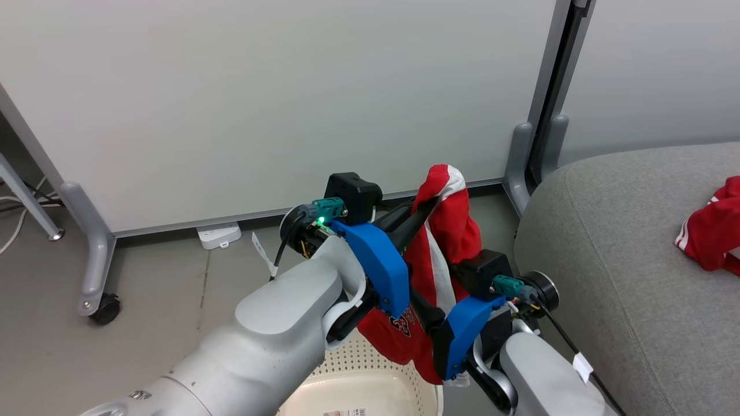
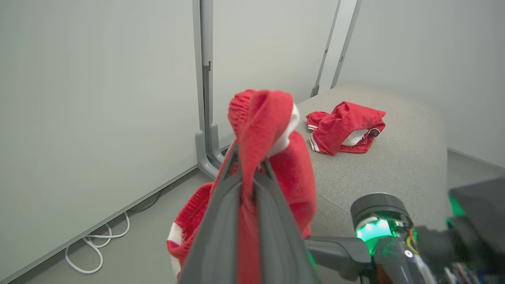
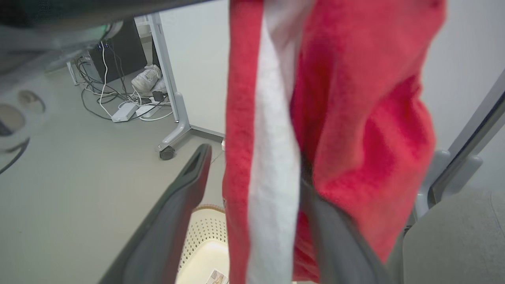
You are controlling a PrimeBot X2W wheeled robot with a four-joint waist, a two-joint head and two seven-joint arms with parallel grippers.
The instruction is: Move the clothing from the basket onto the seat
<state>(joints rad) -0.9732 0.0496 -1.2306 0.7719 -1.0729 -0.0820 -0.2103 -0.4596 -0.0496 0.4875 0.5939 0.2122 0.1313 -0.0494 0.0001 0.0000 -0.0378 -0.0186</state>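
left claw (image 2: 247,167) clenched on the red garment (image 2: 272,118), held above the basket (image 1: 370,370); right claw (image 3: 254,157) gaped wide, seat (image 1: 607,242) at three o'clock.

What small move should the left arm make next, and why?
Probably hold it still for the right gripper to close on before releasing. The left gripper is shut on a red garment hanging above the basket, not yet over the seat, where a second red piece already lies.

The basket (image 1: 373,370) stands left of the seat (image 1: 613,260). One garment (image 1: 711,231) lies on the seat; another garment (image 1: 451,231) hangs above the basket.
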